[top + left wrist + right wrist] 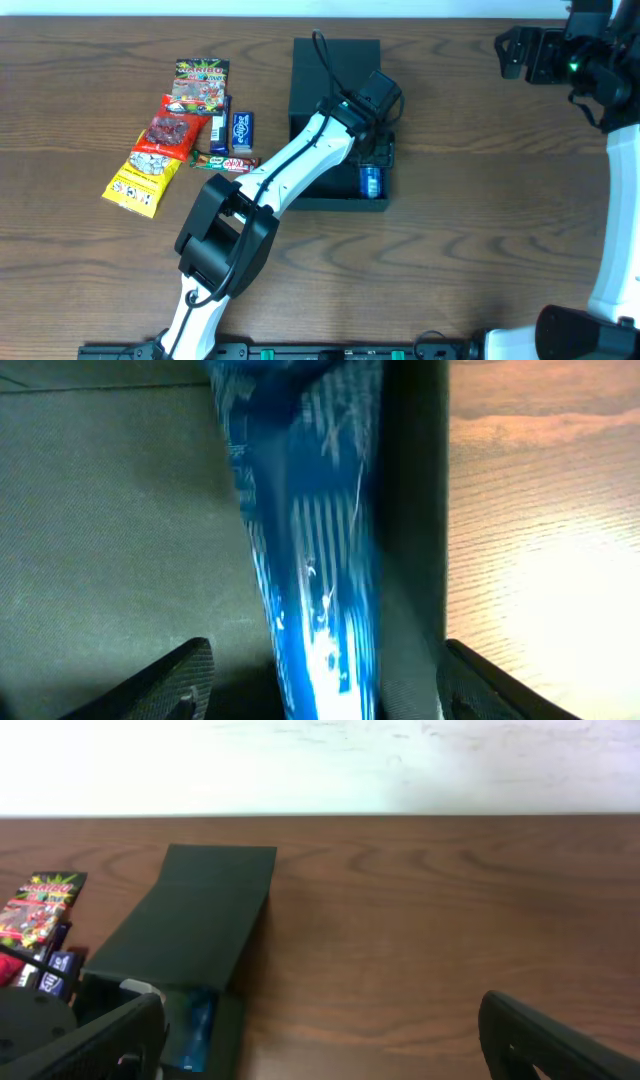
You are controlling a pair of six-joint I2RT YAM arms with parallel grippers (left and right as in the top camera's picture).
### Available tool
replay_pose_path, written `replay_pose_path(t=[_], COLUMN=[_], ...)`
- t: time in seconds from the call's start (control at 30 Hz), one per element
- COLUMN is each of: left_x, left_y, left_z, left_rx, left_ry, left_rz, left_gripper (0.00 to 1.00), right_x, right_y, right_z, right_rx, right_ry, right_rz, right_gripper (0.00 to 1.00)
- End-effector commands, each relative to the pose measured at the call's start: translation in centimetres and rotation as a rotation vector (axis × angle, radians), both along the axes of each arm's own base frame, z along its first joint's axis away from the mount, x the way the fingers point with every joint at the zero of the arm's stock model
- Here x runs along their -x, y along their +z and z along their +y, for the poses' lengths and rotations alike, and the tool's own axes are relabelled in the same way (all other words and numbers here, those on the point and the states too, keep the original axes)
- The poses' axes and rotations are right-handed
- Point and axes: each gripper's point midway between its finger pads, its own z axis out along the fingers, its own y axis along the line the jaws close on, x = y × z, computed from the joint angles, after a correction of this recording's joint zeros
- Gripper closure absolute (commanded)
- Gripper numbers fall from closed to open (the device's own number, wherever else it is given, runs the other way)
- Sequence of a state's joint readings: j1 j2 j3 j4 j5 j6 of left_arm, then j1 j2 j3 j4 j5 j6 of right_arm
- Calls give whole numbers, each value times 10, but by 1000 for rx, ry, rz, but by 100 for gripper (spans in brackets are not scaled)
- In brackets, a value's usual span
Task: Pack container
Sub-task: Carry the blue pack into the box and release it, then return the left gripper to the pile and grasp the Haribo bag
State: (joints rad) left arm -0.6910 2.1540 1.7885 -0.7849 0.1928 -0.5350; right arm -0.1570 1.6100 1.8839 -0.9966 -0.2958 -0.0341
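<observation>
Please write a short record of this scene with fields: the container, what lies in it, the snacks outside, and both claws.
box: container, dark, flap lid open, on the table
inside: one blue packet
outside: snack packets lying together beside the container
left claw: open, at the container, blue packet between its fingers, not gripped
right claw: open, empty, away from the container

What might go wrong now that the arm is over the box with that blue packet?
The blue packet lies hard against the box wall, so it may end up propped on edge and crowd the waiting snacks. The left gripper sits above the box, and lowering it might snag the packet or nudge the box.
</observation>
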Motion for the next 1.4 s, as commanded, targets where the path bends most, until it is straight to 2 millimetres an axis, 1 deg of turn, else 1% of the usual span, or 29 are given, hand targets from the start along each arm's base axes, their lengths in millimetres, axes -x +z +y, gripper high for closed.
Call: replay_pose_path(t=[0.0,0.13,0.23,0.3,0.33,0.4,0.47,0.57,0.63,0.77,0.87,1.0,1.03,1.13,1.2,1.27,1.33,1.37], left_x=[-3,-5,-10,-15,-19,-30,-44,-67,-83,-113,-129,-152,-158,-174,-185,-192,-196,-197], left_y=[4,9,19,26,30,38,52,71,81,84,86,96,99,108,109,102,91,82], left_z=[-6,-6,-2,5,11,29,55,91,116,175,222,275,283,299,303,307,312,314], left_rx=[18,23,16,-3,-25,-84,-145,-171,-165,-199,-271,-375,-394,-459,-505,-573,-635,-659], left_ry=[-3,-20,-25,-16,-6,25,83,166,212,281,345,380,377,340,273,203,166,146], left_rz=[-4,-11,-22,-34,-47,-81,-126,-174,-194,-228,-260,-347,-372,-452,-494,-508,-496,-482], left_gripper=[26,27,31,34,35,36,36,29,27,25,25,24,24,23,23,21,18,17], right_x=[1,1,1,1,1,1,1,1,1,1,0,-3,-3,-3,-4,-4,-4,-5], right_y=[2,2,1,1,1,1,1,1,1,1,2,2,1,-1,-3,-6,-7,-8], right_z=[-4,-4,-4,-4,-4,-4,-4,-4,-4,-4,-4,-4,-4,-4,-2,-2,-3,-3], right_rx=[13,13,13,12,13,21,25,26,26,26,27,28,28,26,21,16,16,15], right_ry=[0,0,0,0,1,8,11,12,12,13,14,13,13,14,14,10,10,10], right_rz=[-6,-5,-3,-2,-2,-4,-5,-5,-5,-7,-11,-18,-18,-12,-5,2,6,6], right_gripper=[1,1,1,1,1,1,1,1,1,1,1,1,1,1,1,1,1,1])
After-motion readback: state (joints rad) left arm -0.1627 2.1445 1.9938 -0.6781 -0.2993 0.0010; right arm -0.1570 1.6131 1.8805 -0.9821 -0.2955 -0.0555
